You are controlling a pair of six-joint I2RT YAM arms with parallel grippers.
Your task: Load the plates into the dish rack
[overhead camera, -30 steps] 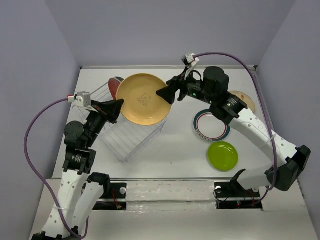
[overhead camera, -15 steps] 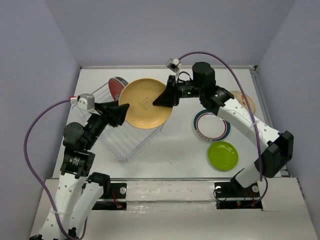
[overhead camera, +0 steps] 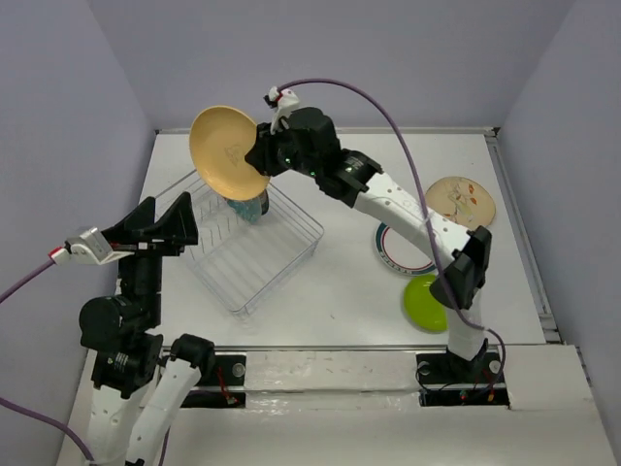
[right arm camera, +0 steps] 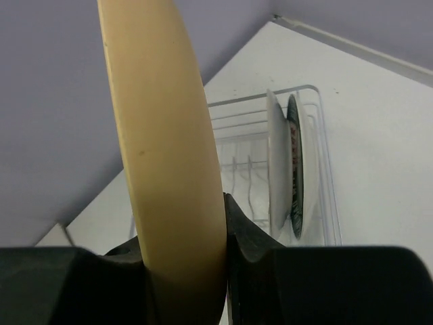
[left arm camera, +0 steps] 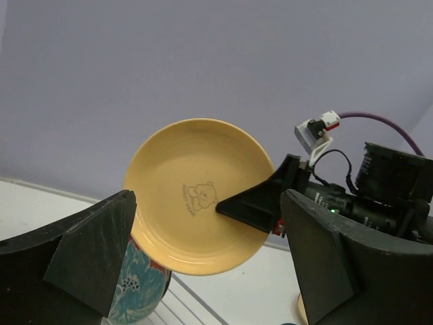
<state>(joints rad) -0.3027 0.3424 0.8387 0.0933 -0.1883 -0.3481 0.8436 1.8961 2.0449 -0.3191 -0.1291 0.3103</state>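
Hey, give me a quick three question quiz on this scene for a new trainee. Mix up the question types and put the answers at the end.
1. True or false: the left end effector grips the yellow plate.
2. How many plates lie flat on the table, outside the dish rack? A: two. B: three. C: five.
3. Fill in: the plate nearest the right arm's base is coloured ____.

Key:
1. False. It is open and empty; the right end effector holds that plate.
2. B.
3. Lime green: the lime green plate.
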